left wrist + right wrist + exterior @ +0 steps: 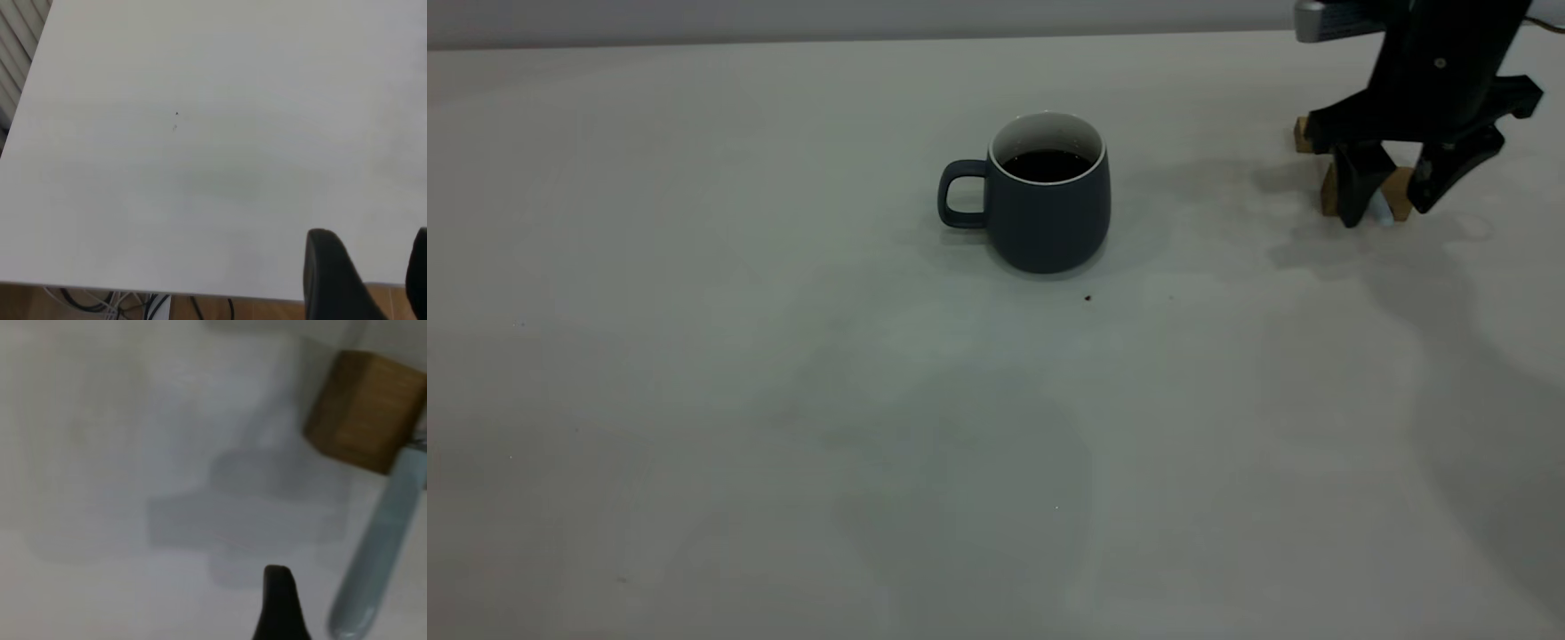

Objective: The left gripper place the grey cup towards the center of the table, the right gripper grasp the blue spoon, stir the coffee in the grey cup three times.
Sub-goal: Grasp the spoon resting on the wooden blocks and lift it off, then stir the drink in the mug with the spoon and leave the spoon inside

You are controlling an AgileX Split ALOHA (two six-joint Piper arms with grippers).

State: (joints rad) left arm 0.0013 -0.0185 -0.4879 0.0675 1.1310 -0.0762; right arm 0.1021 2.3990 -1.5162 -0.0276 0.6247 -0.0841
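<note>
The grey cup (1049, 209) stands upright near the table's middle, handle to the left in the exterior view, with dark coffee (1048, 164) inside. At the far right, my right gripper (1392, 209) is down at the table (783, 400), open, its fingers straddling the pale end of the blue spoon (1381, 210). In the right wrist view the spoon's blue handle (380, 547) lies beside one dark finger (279, 603), leaning on a wooden block (363, 410). My left gripper (373, 243) is open and empty over the table's edge, out of the exterior view.
Two tan wooden blocks (1398, 191) (1303, 133) sit under and behind the right gripper. The left wrist view shows the table's edge (167, 288) with cables (120, 303) and wooden floor below. A small dark speck (1088, 298) lies just in front of the cup.
</note>
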